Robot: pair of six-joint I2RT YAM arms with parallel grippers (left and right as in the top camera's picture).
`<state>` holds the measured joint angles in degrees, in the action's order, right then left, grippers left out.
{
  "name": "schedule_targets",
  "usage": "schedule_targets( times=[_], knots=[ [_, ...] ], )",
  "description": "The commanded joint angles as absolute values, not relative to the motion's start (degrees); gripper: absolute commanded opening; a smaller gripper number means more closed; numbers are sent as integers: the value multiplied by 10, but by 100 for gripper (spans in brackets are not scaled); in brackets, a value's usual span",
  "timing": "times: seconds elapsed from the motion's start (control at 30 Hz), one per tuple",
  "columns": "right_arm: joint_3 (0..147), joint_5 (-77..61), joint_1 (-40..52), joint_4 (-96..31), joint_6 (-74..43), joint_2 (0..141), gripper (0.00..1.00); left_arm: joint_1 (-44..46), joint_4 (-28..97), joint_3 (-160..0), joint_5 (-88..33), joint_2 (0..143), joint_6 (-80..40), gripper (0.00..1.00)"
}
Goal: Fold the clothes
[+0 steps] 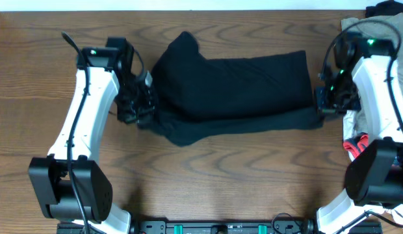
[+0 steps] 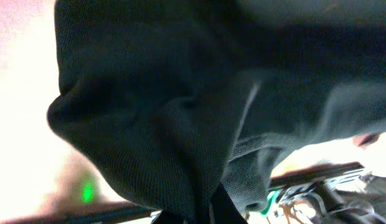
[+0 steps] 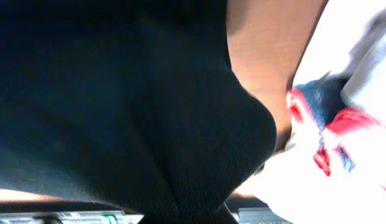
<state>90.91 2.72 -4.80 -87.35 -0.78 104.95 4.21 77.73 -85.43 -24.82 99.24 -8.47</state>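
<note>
overhead: your garment (image 1: pixel 234 91) lies stretched left to right across the middle of the counter (image 1: pixel 214 185), doubled over so the upper layer sits a little back from the lower edge, with a peak bunched up at its top left. your left fingers (image 1: pixel 142 107) are at the garment's left end, touching the cloth. your right fingers (image 1: pixel 326 104) are at its right end, by the lower corner. a beige cloth (image 1: pixel 353 27) lies under your right arm at the counter's right edge, a red item (image 1: pixel 355 144) rests on it near the arm's base, and a dark bundle (image 1: pixel 387 8) sits in the far right corner.

left wrist: black knit fills nearly the whole frame, close to the lens. its folds draw down into a pinch at the bottom edge, where one dark finger shows, so your left fingers are clamped on the garment.

right wrist: black cloth covers the left and middle, bulging toward the lens. brown counter shows at the top right, and the red item with white and blue patches lies to the right, blurred. the cloth hides your right fingers, so you cannot tell whether they are apart or together.
</note>
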Motion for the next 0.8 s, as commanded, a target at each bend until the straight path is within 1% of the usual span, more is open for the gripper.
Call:
schedule_targets(
  times=[0.0, 0.27, 0.6, 0.77],
  knots=[
    [867, 89, -53, -875, -38, 1050, 1, 39, 786, -811, -231, 991, -71, 6],
    [831, 101, -64, -872, -51, 1050, 1, 39, 794, -770, -235, 991, -70, 6],
    [831, 81, -63, -853, -51, 1049, 1, 39, 736, -770, -236, 984, -48, 6],
    [831, 73, -63, -868, -51, 1049, 1, 39, 779, -770, -261, 984, -51, 6]
  ],
)
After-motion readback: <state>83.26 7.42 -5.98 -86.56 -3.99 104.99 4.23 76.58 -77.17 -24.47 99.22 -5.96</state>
